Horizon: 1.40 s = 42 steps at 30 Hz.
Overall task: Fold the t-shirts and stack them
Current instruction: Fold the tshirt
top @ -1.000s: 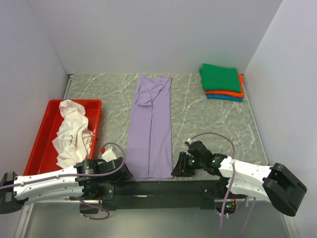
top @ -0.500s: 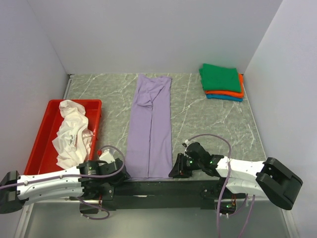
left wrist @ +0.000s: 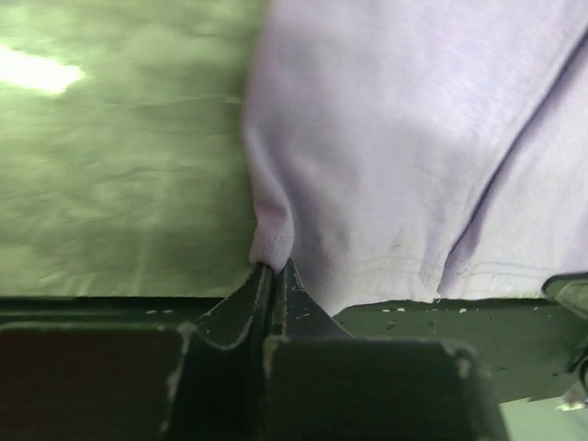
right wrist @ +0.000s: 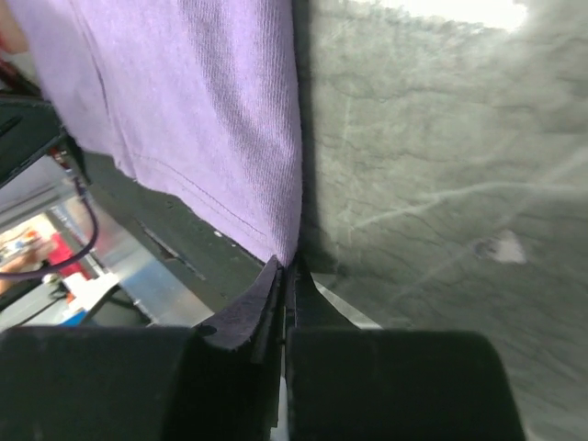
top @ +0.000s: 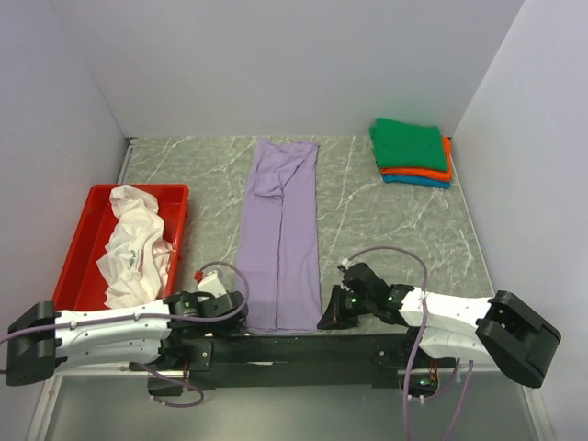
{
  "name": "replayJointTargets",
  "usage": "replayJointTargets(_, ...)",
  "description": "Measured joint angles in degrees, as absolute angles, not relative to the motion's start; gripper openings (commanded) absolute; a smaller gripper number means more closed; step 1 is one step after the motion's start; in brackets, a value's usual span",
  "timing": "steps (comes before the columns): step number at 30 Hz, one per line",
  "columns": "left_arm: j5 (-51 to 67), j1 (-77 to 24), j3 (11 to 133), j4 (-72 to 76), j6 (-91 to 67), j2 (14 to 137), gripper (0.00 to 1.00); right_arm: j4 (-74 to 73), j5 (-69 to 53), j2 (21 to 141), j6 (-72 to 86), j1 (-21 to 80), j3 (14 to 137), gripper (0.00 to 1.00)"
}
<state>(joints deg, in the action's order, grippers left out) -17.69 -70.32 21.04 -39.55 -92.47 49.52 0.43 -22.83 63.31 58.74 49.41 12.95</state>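
While the purple shirt [top: 278, 230] is lying as a long, narrow folded strip down the middle of the frame, its two bottom corners are being pinched. The bottom-left corner is being clamped by the left gripper [left wrist: 273, 273], fingers pressed together on the hem. The bottom-right corner is being clamped likewise by the right gripper [right wrist: 285, 268]. At the left, a white shirt [top: 136, 246] is lying crumpled in the tray [top: 78, 241]. At the upper right, a green shirt [top: 409, 142] is lying folded on an orange shirt [top: 418, 172] and a teal shirt [top: 418, 181].
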Motion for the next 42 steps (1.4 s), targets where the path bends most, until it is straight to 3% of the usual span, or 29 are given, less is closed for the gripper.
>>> replayJointTargets(10, -16.3, -72.8, 25.6, -35.4, -86.4, 57.6, 0.01, -12.3, -18.0, 54.8, 54.1, 48.2, 14.2, 0.0)
replayJointTargets(20, -16.5, -74.9, 30.8, -35.8, -84.9, 56.7, 0.01, -22.5, -16.1, 49.6, 51.1, 48.1, 20.6, 0.0)
replayJointTargets(31, -14.3, -56.2, 36.4, -34.6, -70.8, 56.1, 0.01, -25.9, -13.6, 61.8, 44.2, 43.9, 38.1, 0.0)
replayJointTargets(42, -12.6, -40.0, 47.4, -25.2, -60.3, 72.6, 0.01, -19.5, -14.6, 83.1, 42.5, 32.2, 50.9, 0.0)
